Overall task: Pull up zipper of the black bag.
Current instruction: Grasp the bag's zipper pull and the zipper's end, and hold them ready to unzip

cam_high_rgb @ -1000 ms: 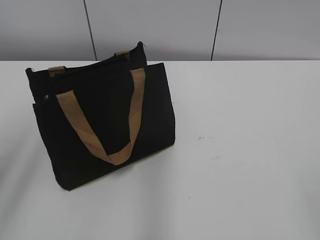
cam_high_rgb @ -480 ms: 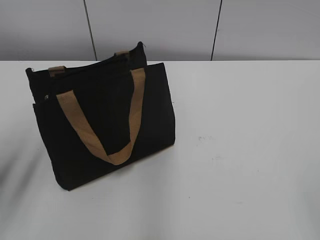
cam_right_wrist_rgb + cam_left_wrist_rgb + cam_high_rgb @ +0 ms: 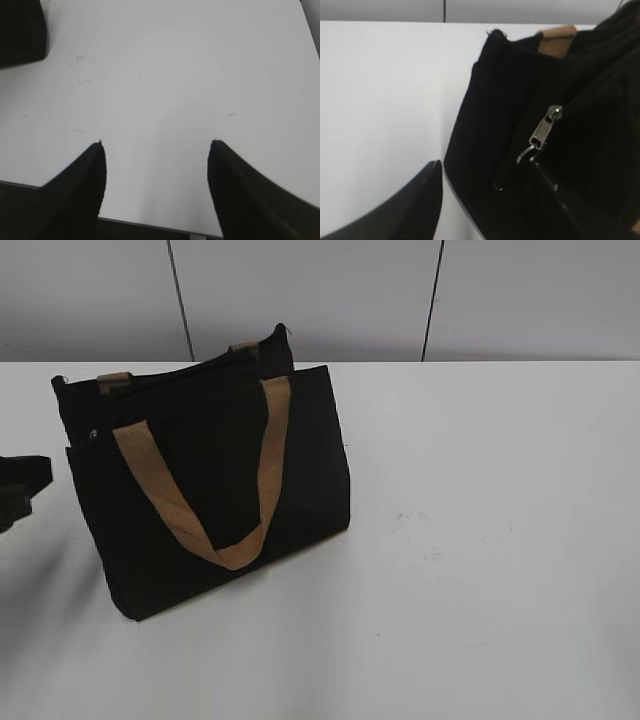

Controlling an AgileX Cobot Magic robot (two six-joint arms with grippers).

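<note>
The black bag (image 3: 200,490) stands upright on the left of the white table (image 3: 480,540), with a tan handle (image 3: 180,510) hanging down its front. The zipper's silvery pull (image 3: 92,434) hangs at the bag's left end. In the left wrist view the bag's end (image 3: 485,110) fills the right side, and the zipper pull (image 3: 540,134) with its ring hangs just above my right fingertip. My left gripper (image 3: 487,167) is open, with the bag's end corner between its fingers; it also shows at the left edge of the exterior view (image 3: 18,490). My right gripper (image 3: 156,145) is open and empty over bare table.
A second tan handle (image 3: 115,380) lies at the bag's top rear. The bag's corner (image 3: 20,30) shows at the top left of the right wrist view. The table's near edge (image 3: 150,222) runs just under the right gripper. A grey panelled wall (image 3: 400,290) stands behind.
My left gripper has come into the exterior view from the left edge, toward the bag's left end. The bag has not moved.
</note>
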